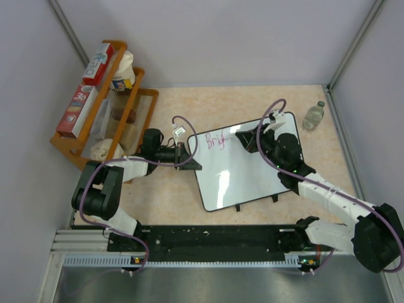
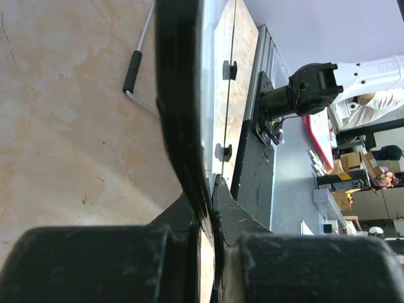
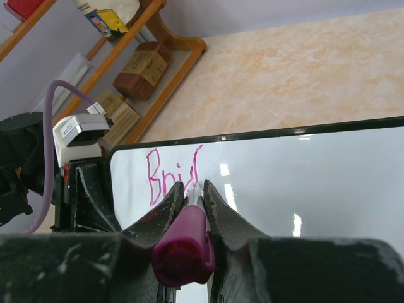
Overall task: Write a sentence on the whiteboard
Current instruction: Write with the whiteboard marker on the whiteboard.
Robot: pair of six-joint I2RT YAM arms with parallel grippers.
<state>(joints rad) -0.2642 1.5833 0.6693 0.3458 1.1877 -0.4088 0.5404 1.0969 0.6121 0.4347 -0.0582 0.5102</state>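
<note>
1. The top view gave the layout. The whiteboard (image 1: 243,167) lay on the bench (image 1: 284,101), a bit right of centre and turned at an angle, with its little black feet (image 1: 255,203) on the near long edge. A wooden rack (image 1: 101,120) stood at the far left and a small bottle (image 1: 314,116) at the far right, both apart from the board.
2. From up there the left gripper (image 1: 189,154) sat at the board's left short edge, but I couldn't tell how firmly it held. The left wrist view settled it: the left gripper (image 2: 209,208) had its jaws clamped on the whiteboard's (image 2: 183,113) black frame, seen edge-on.
3. That wrist view showed none of the writing, only the frame, two feet (image 2: 230,69) and the bench beside it.
4. The right gripper (image 1: 243,134) was over the far edge in the top view, and the marker's pale barrel showed there. The right wrist view showed it: the right gripper (image 3: 194,192) had its jaws closed on a magenta marker (image 3: 186,246), tip at the board surface.
5. The sentence (image 3: 167,173) was pink and sat near the board's far-left corner, reading "Bri" plus one more stroke partly behind the tip. From above the sentence (image 1: 214,140) looked more like "Brig".
</note>
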